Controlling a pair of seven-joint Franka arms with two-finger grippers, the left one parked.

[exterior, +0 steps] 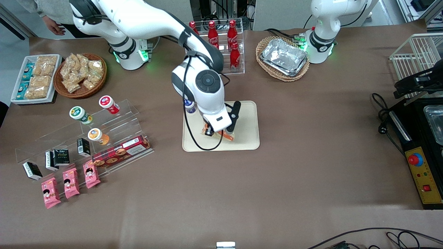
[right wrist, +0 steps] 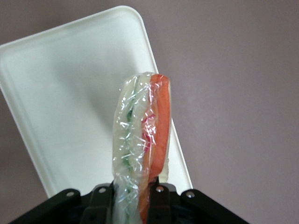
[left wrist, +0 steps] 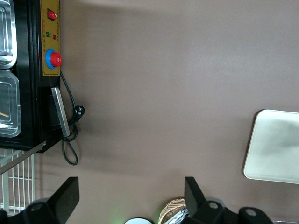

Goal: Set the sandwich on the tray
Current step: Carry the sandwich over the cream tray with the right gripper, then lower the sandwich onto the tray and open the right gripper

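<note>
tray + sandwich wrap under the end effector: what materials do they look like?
Tray: looks like matte cream plastic, moulded, with rounded corners and a low rim, no glare. Sandwich wrap: thin clear film, probably cling wrap, judging by crinkles and white glints; orange, green and pale layers show through. The end effector holds it above the tray.

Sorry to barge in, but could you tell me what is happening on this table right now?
The right arm's gripper is holding a plastic-wrapped sandwich just above the cream tray in the middle of the table. Its fingers are shut on the sandwich, which stands on edge between them and has not been let go yet. The tray otherwise holds just a small white-and-blue bottle. Snack displays and a rack of red bottles sit elsewhere on the table, untouched.
</note>
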